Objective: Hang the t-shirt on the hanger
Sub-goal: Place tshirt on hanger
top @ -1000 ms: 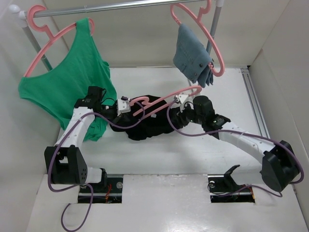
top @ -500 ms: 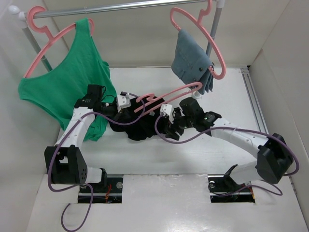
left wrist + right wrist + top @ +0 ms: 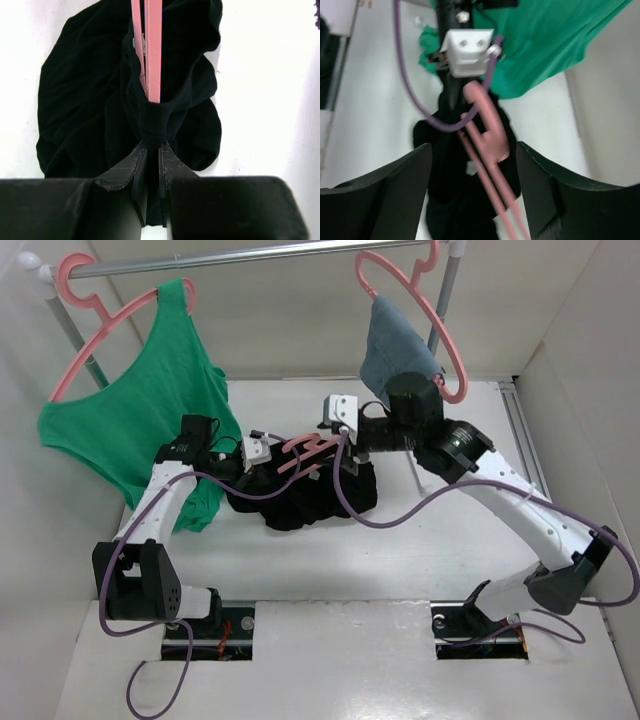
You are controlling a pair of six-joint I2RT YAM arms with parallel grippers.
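Note:
The black t-shirt (image 3: pixel 318 498) lies bunched on the white table, with the pink hanger (image 3: pixel 308 451) poking out of its top. My left gripper (image 3: pixel 258 456) is shut on a fold of the t-shirt (image 3: pixel 90 100) at the point where the hanger's two pink bars (image 3: pixel 153 50) enter the cloth; the gripper (image 3: pixel 152 150) pinches black fabric. My right gripper (image 3: pixel 330 438) hovers open just above the hanger's hook. In the right wrist view its gripper (image 3: pixel 475 185) straddles the hanger (image 3: pixel 487 140) without touching it, the t-shirt (image 3: pixel 450 200) below.
A metal rail (image 3: pixel 250 255) runs across the back. It carries a green tank top (image 3: pixel 140 410) on a pink hanger at the left and a blue-grey denim garment (image 3: pixel 392 350) on another at the right. Enclosure walls stand on both sides.
My right gripper has opened and swung up and back from the t-shirt's right side to above the hanger's hook. The left gripper has held still, shut.

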